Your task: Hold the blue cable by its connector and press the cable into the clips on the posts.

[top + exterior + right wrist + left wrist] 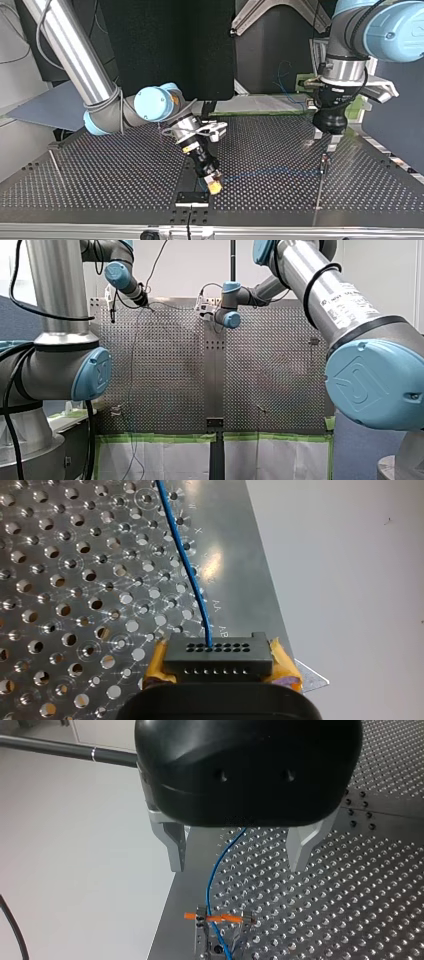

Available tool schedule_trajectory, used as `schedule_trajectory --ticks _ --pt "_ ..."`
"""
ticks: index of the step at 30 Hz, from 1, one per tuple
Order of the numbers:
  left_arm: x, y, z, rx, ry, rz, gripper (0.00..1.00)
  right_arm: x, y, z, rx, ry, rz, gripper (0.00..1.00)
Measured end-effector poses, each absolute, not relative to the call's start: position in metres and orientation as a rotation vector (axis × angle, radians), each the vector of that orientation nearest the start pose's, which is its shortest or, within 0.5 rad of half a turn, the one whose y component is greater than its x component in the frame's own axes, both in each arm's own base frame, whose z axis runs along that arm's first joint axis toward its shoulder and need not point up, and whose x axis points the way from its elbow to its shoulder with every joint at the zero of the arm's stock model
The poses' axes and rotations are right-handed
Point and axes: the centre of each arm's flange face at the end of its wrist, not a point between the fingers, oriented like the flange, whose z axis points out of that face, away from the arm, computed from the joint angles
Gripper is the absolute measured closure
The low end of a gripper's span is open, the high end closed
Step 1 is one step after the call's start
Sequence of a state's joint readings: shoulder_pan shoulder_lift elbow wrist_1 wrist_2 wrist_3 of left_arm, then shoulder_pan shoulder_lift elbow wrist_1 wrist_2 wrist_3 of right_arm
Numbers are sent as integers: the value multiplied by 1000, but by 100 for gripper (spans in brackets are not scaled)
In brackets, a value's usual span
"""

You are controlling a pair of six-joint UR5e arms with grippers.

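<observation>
One connector held; clipping unconfirmed.
Right gripper [214, 184] is clamped on the connector [217, 655] between yellow pads [156, 662] at the desk [100, 175] edge. Cable [196, 582] runs to a clip [215, 918] beneath the wide-open, empty left gripper [237, 855]. Seating is unclear and other posts are indistinct.

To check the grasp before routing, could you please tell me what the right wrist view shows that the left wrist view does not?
Only the right wrist view: the black connector clamped between my right gripper's yellow pads, the blue cable entering one of its holes. Only the left wrist view: my left gripper open above the cable, and a clip with an orange piece ahead. Both: the blue cable over the perforated table.
</observation>
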State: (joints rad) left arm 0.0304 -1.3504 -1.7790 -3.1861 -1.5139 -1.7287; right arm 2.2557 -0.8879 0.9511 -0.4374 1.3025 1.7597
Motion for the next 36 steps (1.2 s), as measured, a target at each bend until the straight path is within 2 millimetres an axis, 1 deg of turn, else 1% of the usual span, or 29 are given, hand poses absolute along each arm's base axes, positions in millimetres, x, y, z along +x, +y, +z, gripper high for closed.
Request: schedule_trajectory --ticks 8,15,18,25,36 --pt "398 -133 481 -74 1594 -158 0 621 -507 409 -1954 696 -2896 100" --pt "407 -141 479 0 1598 -179 0 620 -508 408 -1955 698 -2895 100" --pt "415 -146 477 29 1604 -201 0 620 -509 408 -1955 699 -2896 100" --pt "441 -159 475 77 1594 -247 0 618 -512 408 -1957 698 -2897 100" --pt "478 -172 480 47 1556 -224 0 617 -513 406 -1959 699 -2896 100"
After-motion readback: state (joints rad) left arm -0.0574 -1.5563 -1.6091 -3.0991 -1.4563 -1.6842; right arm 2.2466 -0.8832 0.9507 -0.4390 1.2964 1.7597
